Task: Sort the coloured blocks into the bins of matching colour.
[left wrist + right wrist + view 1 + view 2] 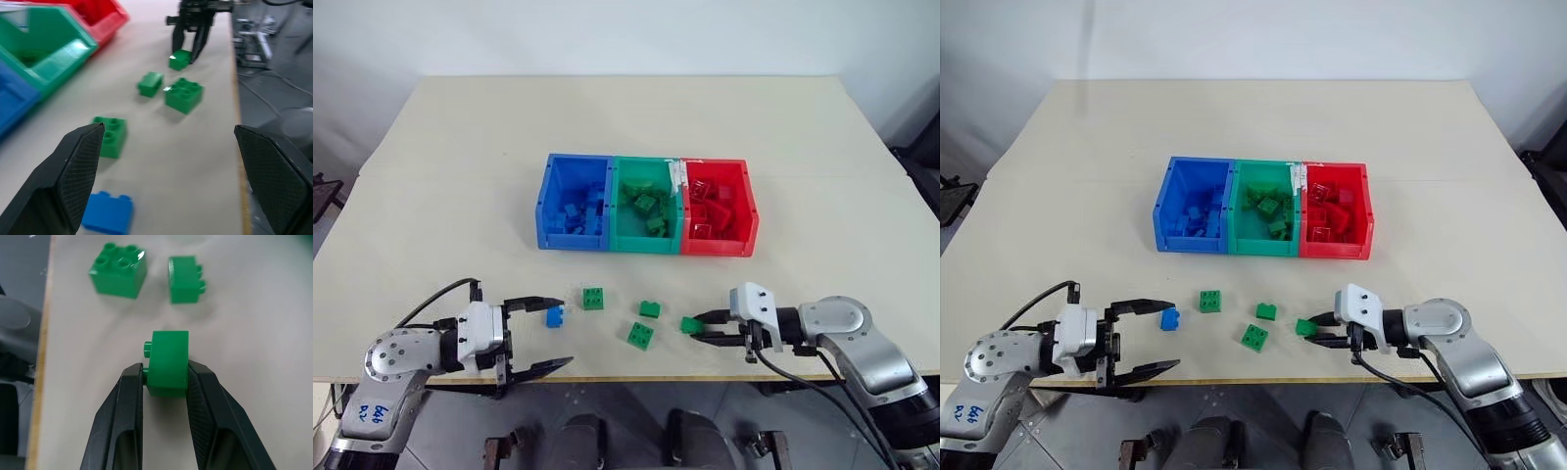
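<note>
Green narrow brick sits pinched between my right gripper's fingers on the worktop, near its front edge. My left gripper stands with fingers spread beside 1 blue brick. 3 green bricks lie loose before the bins.

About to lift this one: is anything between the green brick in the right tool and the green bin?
Nothing visible blocks it. The right tool is shut on the green brick; bare table lies between it and the green bin.
</note>
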{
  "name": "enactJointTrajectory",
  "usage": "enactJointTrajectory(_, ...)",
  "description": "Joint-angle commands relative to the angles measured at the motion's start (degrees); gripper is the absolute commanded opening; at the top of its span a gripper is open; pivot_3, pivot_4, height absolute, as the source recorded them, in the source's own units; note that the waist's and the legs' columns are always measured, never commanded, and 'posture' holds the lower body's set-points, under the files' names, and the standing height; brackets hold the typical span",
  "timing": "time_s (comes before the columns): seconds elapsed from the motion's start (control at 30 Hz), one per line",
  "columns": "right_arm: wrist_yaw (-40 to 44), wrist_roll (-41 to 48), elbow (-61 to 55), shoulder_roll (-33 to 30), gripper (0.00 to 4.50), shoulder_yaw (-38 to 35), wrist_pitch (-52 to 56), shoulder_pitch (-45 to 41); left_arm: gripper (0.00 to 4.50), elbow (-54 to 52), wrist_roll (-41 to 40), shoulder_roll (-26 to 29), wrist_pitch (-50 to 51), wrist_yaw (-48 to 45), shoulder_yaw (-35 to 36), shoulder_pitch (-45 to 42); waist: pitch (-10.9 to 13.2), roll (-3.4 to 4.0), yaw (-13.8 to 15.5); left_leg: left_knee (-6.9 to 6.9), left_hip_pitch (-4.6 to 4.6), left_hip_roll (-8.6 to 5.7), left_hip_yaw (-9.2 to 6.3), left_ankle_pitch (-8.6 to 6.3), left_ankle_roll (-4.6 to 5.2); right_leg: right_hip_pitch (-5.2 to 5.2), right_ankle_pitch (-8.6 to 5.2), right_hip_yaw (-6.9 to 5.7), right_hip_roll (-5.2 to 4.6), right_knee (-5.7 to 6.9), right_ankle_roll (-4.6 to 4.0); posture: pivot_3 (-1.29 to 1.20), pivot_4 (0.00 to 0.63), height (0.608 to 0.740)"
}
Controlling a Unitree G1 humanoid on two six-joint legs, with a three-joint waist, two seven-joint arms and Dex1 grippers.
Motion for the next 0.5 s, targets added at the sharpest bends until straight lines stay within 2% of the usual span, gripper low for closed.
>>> enactJointTrajectory(0.03,-0.6,5.31,0.44,3.49,0.81,-2.71,2.66,-5.91,4.5,0.18,-0.48,-0.76,-0.89,2.25,3.14,0.91,0.0,0.01,-0.21,0.0,0.0,0.02,0.0,0.0,0.0,0.0,0.0,0.0,0.01,0.01,0.0,0.0,0.15,0.74)
enactJointTrajectory(0.2,-8.22,6.17,8.85,11.53,0.81,-4.42,7.88,-22.04,4.5,-1.18,-1.79,-1.76,1.12,5.93,6.52,2.87,0.01,0.0,-1.37,0.0,0.01,0.08,0.0,0.01,-0.03,-0.05,-0.01,0.0,0.03,0.07,-0.02,0.0,0.15,0.74)
enactJointTrajectory(0.33,-14.29,1.42,20.38,16.92,0.81,-3.89,5.3,-33.08,4.5,-2.2,-1.79,-2.46,1.69,8.01,7.71,4.27,0.0,0.0,-1.63,-0.03,-0.04,0.05,0.02,0.01,-0.03,-0.17,-0.02,0.02,0.02,0.12,-0.04,0.0,0.15,0.74)
enactJointTrajectory(0.5,-16.22,-2.94,32.42,20.97,0.81,-3.16,-0.31,-41.05,4.5,-4.08,-2.15,-2.79,2.41,9.21,8.16,5.47,0.0,-0.01,-1.48,-0.05,-0.23,-0.03,-0.03,0.0,-0.02,-0.38,-0.04,0.01,-0.01,0.25,-0.08,0.0,0.15,0.74)
